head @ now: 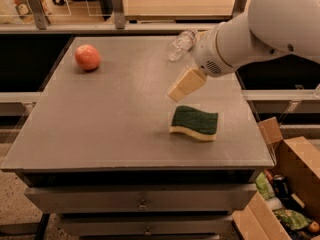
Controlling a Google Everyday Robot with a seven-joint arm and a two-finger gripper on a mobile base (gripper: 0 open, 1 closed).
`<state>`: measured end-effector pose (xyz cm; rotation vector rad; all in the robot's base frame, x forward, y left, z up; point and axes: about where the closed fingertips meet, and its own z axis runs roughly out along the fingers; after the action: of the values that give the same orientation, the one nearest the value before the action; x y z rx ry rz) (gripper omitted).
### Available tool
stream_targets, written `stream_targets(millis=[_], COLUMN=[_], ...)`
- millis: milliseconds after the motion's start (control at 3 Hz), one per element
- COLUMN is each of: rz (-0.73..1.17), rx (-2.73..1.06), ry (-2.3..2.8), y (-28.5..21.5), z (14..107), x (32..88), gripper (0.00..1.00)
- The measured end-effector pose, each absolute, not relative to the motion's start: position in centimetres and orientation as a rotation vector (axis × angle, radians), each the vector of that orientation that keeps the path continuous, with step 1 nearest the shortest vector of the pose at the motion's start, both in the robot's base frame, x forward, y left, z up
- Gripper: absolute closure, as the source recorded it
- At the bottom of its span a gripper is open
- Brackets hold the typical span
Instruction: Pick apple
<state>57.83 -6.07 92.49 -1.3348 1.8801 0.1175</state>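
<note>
The apple (87, 57), red-pink with paler patches, sits on the grey table (100, 129) at the far left. My gripper (178, 91) hangs from the white arm over the table's middle right, well to the right of the apple and just above and left of the green sponge (194, 122). Its beige fingers (186, 84) point down and left. Nothing shows in the gripper.
A clear plastic bottle (181, 44) lies at the table's far edge, behind the arm. An open cardboard box (287, 184) with cans and scraps stands on the floor at the right. Shelving and rails run along the back.
</note>
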Motion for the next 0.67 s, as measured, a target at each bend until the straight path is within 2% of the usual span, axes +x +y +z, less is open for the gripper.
stream_targets(millis=[667], rz=[0.138], rx=[-1.310], ry=[1.819], y=[-0.8], z=[90.7], x=[63.7], gripper=[0.00])
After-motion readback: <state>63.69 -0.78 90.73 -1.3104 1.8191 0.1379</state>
